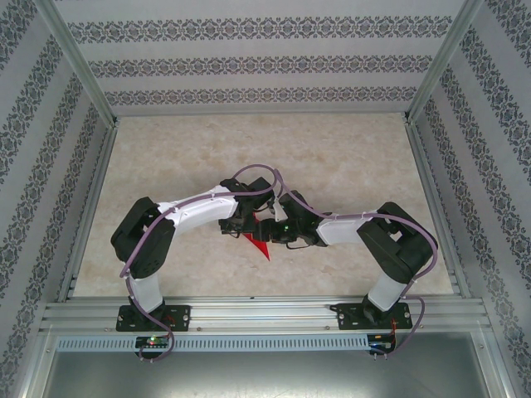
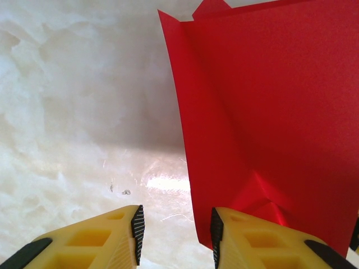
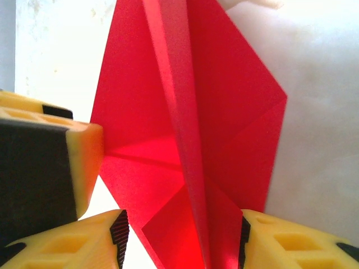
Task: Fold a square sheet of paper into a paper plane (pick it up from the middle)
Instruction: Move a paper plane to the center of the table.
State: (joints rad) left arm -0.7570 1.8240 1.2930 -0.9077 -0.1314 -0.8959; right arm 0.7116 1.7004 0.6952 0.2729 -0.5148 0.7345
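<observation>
The red sheet of paper (image 1: 259,245) lies folded into a pointed shape with a raised centre ridge, mid-table between the two arms. My left gripper (image 1: 239,225) is at its left edge. In the left wrist view the left gripper (image 2: 175,234) is open, bare table shows between the pads, and the paper (image 2: 269,112) runs behind the right finger (image 2: 252,241). My right gripper (image 1: 279,232) is open. In the right wrist view the right gripper (image 3: 182,240) straddles the paper (image 3: 224,123), whose ridge stands unpinched between the jaws. The left gripper's yellow finger (image 3: 84,162) rests at the fold's left side.
The marbled beige table (image 1: 249,157) is ringed by patterned walls and a metal frame (image 1: 83,75). The mounting rail (image 1: 265,313) runs along the near edge. Purple cables (image 1: 253,172) loop over both arms above the paper.
</observation>
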